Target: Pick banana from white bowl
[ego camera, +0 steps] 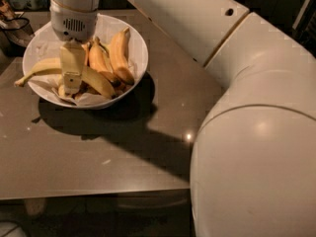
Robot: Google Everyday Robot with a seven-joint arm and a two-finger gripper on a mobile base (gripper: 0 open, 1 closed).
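The gripper (72,83) reaches down into the one white bowl (140,51) on the brown table (123,157), directly over the single long banana (43,67). Whether it grips cannot be told. At least two plumper bananas (120,53) lie beside it.

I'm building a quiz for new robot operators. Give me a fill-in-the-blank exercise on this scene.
The gripper reaches down into the white bowl, at the middle of the banana, which is pale ____.
The banana's thin stem pokes past the bowl's rim toward the picture's ____ edge.
The white bowl stands ____ the table.
Missing words: yellow; left; on.
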